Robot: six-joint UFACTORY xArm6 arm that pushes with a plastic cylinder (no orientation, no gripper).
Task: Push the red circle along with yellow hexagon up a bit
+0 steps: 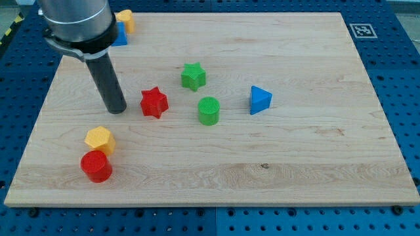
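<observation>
The red circle [96,166] lies near the board's lower left. The yellow hexagon [100,139] touches it just above and slightly right. My tip [117,109] rests on the board above the yellow hexagon and a little to its right, apart from it. The tip stands just left of the red star [154,102], with a small gap between them.
A green star [193,76], a green circle [209,110] and a blue triangle [260,99] lie mid-board. A yellow block [125,20] and a blue block [120,34] sit at the top left, partly behind the arm. The wooden board [295,164] sits on a blue pegboard.
</observation>
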